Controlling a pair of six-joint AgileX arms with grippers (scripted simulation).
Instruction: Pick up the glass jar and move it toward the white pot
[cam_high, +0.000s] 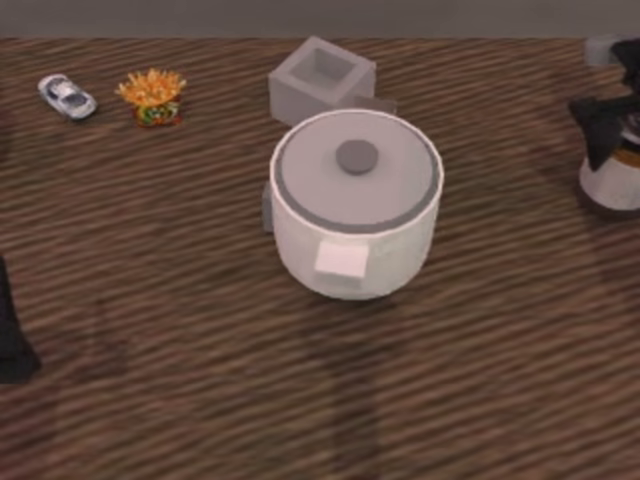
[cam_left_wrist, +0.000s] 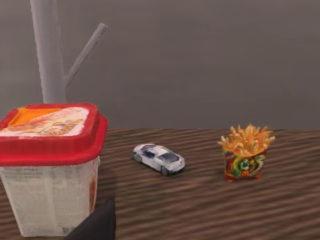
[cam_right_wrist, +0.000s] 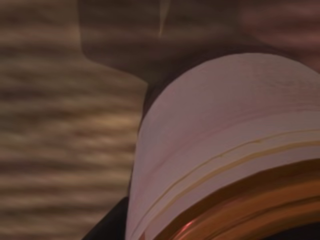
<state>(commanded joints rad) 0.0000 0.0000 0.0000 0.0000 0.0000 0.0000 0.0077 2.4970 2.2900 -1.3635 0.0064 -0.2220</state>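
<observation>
The right gripper (cam_high: 612, 125) sits at the far right edge of the top view, upper half of the frame, right on top of the glass jar (cam_high: 612, 185). The black fingers cover the jar's lid, so only the whitish body, a bit of orange band and the dark base poke out below them. The right wrist view is filled in its lower right by the jar's pale side with the orange band (it's that close), which fits the gripper being down around it, but I honestly can't tell whether the jaws are pinching the jar or just spread beside it.

The white pot (cam_high: 356, 205) stands in the middle of the table (cam_high: 180, 380), grey lid and knob up, square tab facing the bottom of the frame. The jar is well apart from it, over to the right. A grey box (cam_high: 320, 78) sits just behind the pot, toward the top of the frame.

In the upper left there's a toy car (cam_high: 67, 96) with a carton of fries (cam_high: 152, 98) just beside it. The left gripper (cam_high: 12, 340) is parked at the left edge, and I can't tell how its jaws stand. Its wrist view shows a red-lidded tub (cam_left_wrist: 50, 165) close by.
</observation>
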